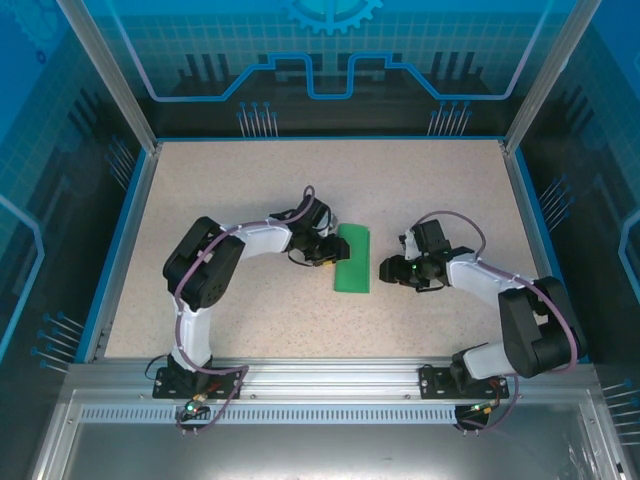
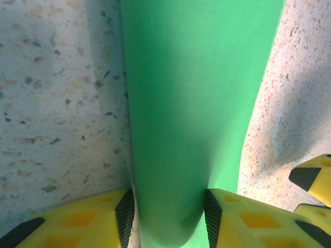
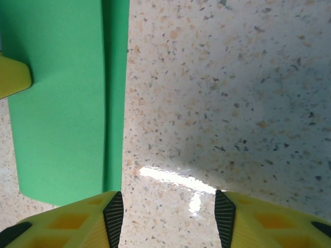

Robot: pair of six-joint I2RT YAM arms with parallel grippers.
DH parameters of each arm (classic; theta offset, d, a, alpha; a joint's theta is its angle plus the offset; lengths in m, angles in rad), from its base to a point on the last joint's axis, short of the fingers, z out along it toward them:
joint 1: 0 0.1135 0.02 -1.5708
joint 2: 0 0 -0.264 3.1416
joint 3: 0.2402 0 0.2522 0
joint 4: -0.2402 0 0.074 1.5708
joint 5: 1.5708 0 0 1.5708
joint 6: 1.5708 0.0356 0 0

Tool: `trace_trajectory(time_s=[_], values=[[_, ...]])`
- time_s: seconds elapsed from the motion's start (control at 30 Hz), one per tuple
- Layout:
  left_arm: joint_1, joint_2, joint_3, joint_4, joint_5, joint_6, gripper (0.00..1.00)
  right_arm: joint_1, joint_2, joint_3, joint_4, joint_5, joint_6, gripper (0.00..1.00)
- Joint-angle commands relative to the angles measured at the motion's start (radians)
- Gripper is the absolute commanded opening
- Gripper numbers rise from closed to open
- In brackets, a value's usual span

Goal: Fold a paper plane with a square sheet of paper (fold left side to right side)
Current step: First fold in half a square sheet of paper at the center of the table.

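The square sheet of paper point(image 1: 353, 258) is bright green and lies folded into a narrow upright rectangle mid-table. My left gripper point(image 1: 328, 252) is at its left long edge. In the left wrist view the rounded fold of the paper point(image 2: 196, 103) bulges between the black pads, and my left gripper point(image 2: 166, 206) is open around it. My right gripper point(image 1: 388, 270) hovers just right of the sheet. It stands open point(image 3: 169, 206) over bare speckled table, with the paper's edge point(image 3: 62, 103) beside its left finger. A yellow finger of the other gripper point(image 3: 13, 76) rests on the green.
The speckled tabletop point(image 1: 250, 190) has a blue raised rim point(image 1: 120, 240) on the left, back and right. An aluminium rail point(image 1: 330, 375) carrying the arm bases runs along the near edge. A yellow right-gripper finger point(image 2: 313, 178) shows close to the paper.
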Motion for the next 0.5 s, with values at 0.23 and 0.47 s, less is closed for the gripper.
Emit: trace_trajectory(time_s=[0.23,0.47], values=[[-0.045,0.101,0.109,-0.184,-0.099,0.052,0.48,-0.020,-0.049,-0.003,0.020,-0.044,0.000,0.53],[-0.060,0.137,0.164,-0.262,-0.134,0.063,0.50,-0.021,-0.053,-0.001,0.017,-0.045,-0.003,0.54]])
